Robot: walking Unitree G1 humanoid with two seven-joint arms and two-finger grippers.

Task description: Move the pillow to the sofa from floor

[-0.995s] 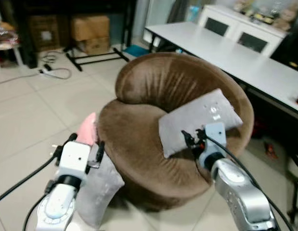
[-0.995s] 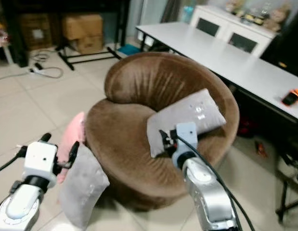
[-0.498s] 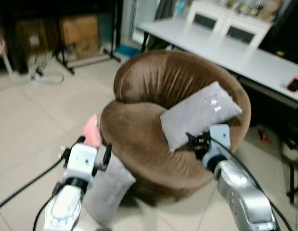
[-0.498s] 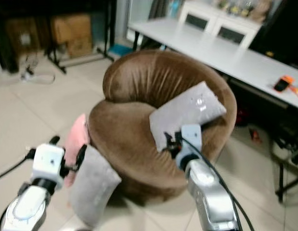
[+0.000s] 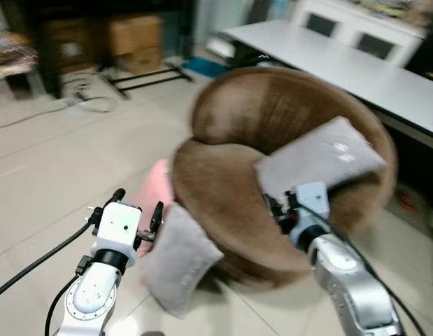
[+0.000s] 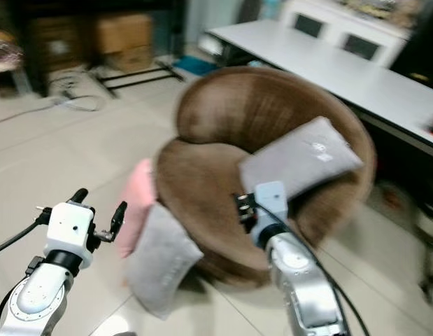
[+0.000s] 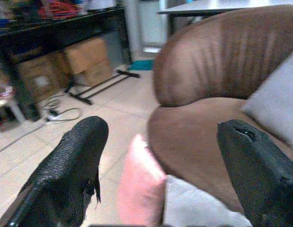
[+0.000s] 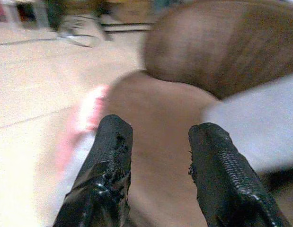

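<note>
Tiled floor [image 5: 48,161] with a round brown sofa [image 5: 272,126] in the middle, white bench [image 5: 342,63] behind it. One grey pillow [image 5: 321,161] already lies on the seat; a second grey pillow [image 5: 180,260] and a pink pillow [image 5: 159,185] lean on the sofa's base, on the floor, so those look like what's left to move. Left gripper [image 5: 136,210] hangs well above and short of the floor pillows, fingers spread wide, holding nothing, probably lining up a grab. Right gripper [image 8: 155,165] sits over the seat edge, fingers apart, empty.

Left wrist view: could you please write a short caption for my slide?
Open left tool facing a pink pillow and a grey pillow on the floor beside the brown sofa.
</note>
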